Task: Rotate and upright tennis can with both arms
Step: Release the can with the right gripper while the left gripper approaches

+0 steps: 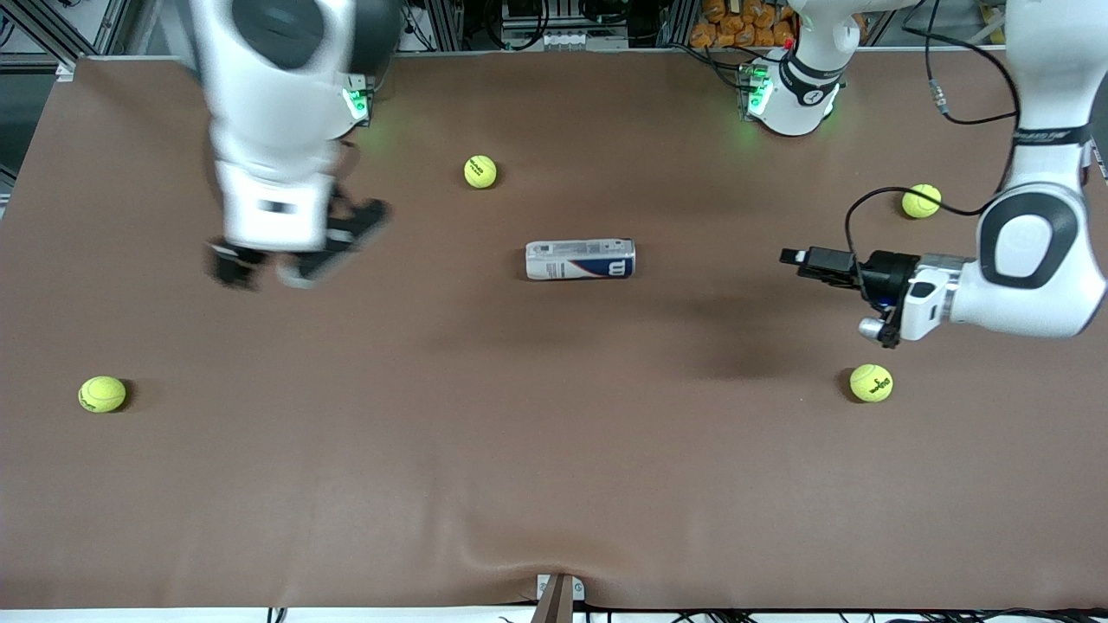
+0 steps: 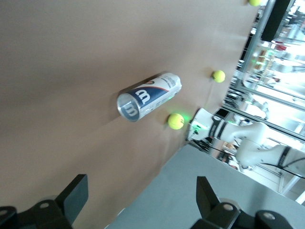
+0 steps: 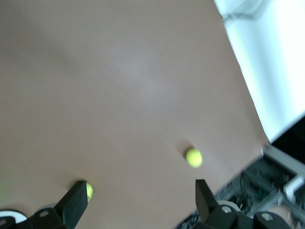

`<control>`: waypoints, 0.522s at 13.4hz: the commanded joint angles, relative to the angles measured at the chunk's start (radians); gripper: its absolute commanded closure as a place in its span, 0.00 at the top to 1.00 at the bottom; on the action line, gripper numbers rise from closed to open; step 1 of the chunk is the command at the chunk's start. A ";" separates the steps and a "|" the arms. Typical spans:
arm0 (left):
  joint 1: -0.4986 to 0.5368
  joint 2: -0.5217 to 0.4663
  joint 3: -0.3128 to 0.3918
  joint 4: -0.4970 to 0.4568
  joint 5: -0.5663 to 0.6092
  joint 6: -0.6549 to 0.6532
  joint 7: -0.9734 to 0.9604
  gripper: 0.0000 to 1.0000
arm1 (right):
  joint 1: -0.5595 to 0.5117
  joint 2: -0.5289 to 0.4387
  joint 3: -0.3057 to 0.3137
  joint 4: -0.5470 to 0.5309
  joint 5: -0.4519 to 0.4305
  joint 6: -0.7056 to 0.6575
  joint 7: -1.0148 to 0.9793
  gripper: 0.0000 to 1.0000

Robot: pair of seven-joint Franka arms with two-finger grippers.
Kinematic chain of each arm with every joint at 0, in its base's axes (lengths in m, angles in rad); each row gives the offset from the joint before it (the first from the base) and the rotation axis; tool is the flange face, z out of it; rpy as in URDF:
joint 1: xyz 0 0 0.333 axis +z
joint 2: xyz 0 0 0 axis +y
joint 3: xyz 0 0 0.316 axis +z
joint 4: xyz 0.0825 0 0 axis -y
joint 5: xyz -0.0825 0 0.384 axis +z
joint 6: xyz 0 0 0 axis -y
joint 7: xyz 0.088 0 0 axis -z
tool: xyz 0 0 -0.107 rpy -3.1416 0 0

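The tennis can (image 1: 580, 260) lies on its side near the middle of the brown worktop (image 1: 554, 467), its long axis running from the right arm's end toward the left arm's end. The navy part of the label with the white "W" sits at the end toward the left arm; the paler, printed part faces the right arm's end. In the left wrist view the can (image 2: 148, 97) shows its round, silvery-rimmed end toward that camera.

The left pincer (image 1: 801, 258) hangs over bare worktop toward the left arm's end, turned sideways so that it points at the can, well apart from it. Its fingers (image 2: 72, 194) stand wide and hold nothing.

The right pincer (image 1: 294, 251) is over the worktop toward the right arm's end (blurred in the front view), also well apart from the can. Its fingers (image 3: 71, 204) are spread wide with nothing between them.

Five yellow-green tennis balls lie scattered: one (image 1: 480, 171) farther from the front camera than the can, one (image 1: 921, 201) and another (image 1: 871, 382) toward the left arm's end, two (image 1: 102, 394) toward the right arm's end.
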 commanded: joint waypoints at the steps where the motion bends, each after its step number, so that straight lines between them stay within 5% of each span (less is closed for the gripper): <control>1: -0.003 0.013 -0.007 -0.063 -0.068 0.009 0.071 1.00 | 0.008 0.018 -0.104 0.092 -0.027 -0.100 0.017 1.00; 3: -0.003 0.018 -0.027 -0.126 -0.125 0.030 0.114 1.00 | 0.009 0.017 -0.194 0.094 -0.018 -0.122 0.066 1.00; 7: 0.000 -0.001 -0.082 -0.276 -0.269 0.133 0.176 1.00 | -0.112 0.015 -0.285 0.089 0.264 -0.096 0.389 1.00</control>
